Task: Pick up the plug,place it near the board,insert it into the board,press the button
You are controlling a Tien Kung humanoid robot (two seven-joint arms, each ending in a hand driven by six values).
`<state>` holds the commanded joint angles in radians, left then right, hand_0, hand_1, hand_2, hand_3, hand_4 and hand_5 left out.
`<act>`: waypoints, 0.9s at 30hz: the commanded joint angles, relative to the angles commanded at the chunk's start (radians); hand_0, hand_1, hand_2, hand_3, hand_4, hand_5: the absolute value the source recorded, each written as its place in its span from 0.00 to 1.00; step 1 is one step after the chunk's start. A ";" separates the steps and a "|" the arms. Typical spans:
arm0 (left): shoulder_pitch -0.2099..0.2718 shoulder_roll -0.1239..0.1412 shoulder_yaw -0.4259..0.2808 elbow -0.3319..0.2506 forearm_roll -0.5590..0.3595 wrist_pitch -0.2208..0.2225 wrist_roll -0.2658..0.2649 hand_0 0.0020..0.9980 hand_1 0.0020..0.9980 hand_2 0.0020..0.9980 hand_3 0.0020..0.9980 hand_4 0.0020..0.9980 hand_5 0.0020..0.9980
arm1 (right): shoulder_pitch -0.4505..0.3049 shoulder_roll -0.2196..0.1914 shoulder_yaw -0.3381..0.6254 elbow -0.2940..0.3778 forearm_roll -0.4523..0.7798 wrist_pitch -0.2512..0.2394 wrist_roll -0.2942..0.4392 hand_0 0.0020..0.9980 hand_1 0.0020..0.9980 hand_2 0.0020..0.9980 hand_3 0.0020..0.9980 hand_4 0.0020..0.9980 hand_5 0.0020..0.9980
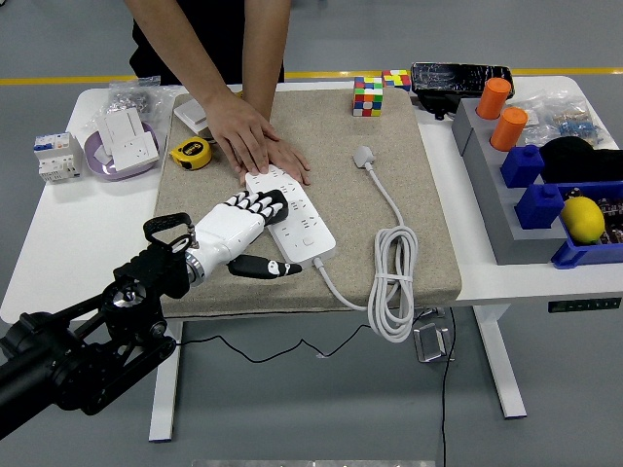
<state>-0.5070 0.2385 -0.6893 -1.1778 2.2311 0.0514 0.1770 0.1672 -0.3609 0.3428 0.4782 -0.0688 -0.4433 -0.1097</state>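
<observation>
A white power strip (pixel 304 220) lies on the beige mat (pixel 428 209), angled toward the near edge. A person's two hands (pixel 248 139) press down on its far end. My left hand (pixel 255 222), white with black fingertips, is at the strip's left side, four fingers close together and bent down, thumb apart, holding nothing. The white plug (pixel 364 156) lies free on the mat to the right. Its cable (pixel 394 277) runs back to a coil hanging over the mat's near edge.
A yellow tape measure (pixel 190 152) lies left of the person's hands. Two Rubik's cubes (pixel 368 95) stand at the back. Blue bins (pixel 545 199), orange cylinders (pixel 506 126) and a lemon (pixel 583 218) crowd the right. A socket in a purple dish (pixel 122 146) is at the far left.
</observation>
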 joint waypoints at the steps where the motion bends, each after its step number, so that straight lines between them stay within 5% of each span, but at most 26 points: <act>1: 0.002 0.002 -0.004 -0.009 0.001 0.002 -0.001 1.00 1.00 1.00 1.00 1.00 1.00 | 0.000 0.000 0.001 0.000 -0.001 0.000 0.000 0.89 0.83 0.79 0.79 1.00 0.99; 10: 0.034 0.015 -0.102 -0.163 -0.072 0.085 -0.033 1.00 1.00 1.00 1.00 1.00 1.00 | -0.005 0.001 0.001 -0.001 -0.002 -0.001 -0.001 0.89 0.83 0.79 0.79 1.00 0.99; 11: 0.037 0.016 -0.113 -0.183 -0.082 0.090 -0.035 1.00 0.98 0.92 0.96 1.00 0.88 | -0.005 0.002 0.002 0.000 -0.002 -0.001 -0.001 0.89 0.83 0.79 0.79 1.00 0.99; 13: 0.044 0.020 -0.140 -0.236 -0.136 0.109 -0.029 1.00 0.98 0.92 0.96 1.00 0.88 | -0.005 0.002 0.004 0.000 -0.004 -0.001 -0.001 0.89 0.83 0.79 0.79 1.00 0.99; 16: 0.050 0.027 -0.166 -0.313 -0.207 0.096 0.002 1.00 0.98 0.92 0.96 1.00 0.88 | -0.005 0.001 0.005 0.000 -0.004 -0.001 -0.002 0.89 0.83 0.79 0.79 1.00 0.99; 17: 0.050 0.030 -0.170 -0.339 -0.231 0.080 0.020 0.46 0.43 0.40 0.93 0.89 0.43 | -0.005 0.001 0.005 0.000 -0.003 -0.001 -0.002 0.89 0.83 0.79 0.79 1.00 0.99; 22: 0.044 0.041 -0.177 -0.442 -0.276 0.004 0.120 0.46 0.43 0.40 0.93 0.89 0.43 | -0.003 0.001 0.008 0.000 -0.004 -0.001 -0.003 0.89 0.83 0.79 0.79 1.00 0.99; 23: 0.043 0.041 -0.177 -0.452 -0.274 -0.012 0.138 0.23 0.15 0.21 0.90 0.67 0.18 | -0.002 0.001 0.008 0.000 -0.005 -0.001 -0.003 0.89 0.83 0.79 0.79 1.00 0.99; 27: 0.035 0.036 -0.182 -0.470 -0.308 -0.100 0.205 0.23 0.15 0.21 0.90 0.67 0.18 | 0.000 0.002 0.011 0.001 -0.007 -0.002 -0.003 0.89 0.83 0.79 0.79 1.00 0.99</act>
<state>-0.4721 0.2747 -0.8717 -1.6476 1.9230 -0.0491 0.3818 0.1669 -0.3592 0.3540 0.4789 -0.0757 -0.4448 -0.1129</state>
